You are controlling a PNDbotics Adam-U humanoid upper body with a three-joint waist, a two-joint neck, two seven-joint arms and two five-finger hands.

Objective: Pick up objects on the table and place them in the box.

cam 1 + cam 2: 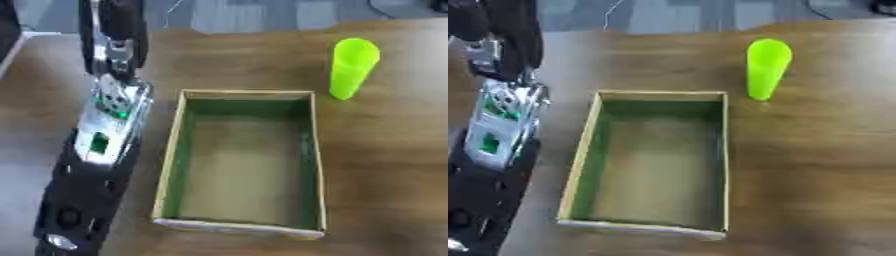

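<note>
A bright green cup (353,67) stands upright on the wooden table, just beyond the far right corner of the box. The open cardboard box (182,130) has green inner walls, lies in the middle of the table, and has nothing inside. My left arm reaches up along the box's left side. Its dark left hand (121,22) is at the top left, past the box's far end and well to the left of the cup. The hand runs into the view's top edge and nothing shows in it. My right hand appears in neither view.
The wooden table (385,165) stretches bare to the right of the box and in front of it. Beyond the table's far edge lies grey floor (262,12). My left forearm (109,130) fills the strip to the left of the box.
</note>
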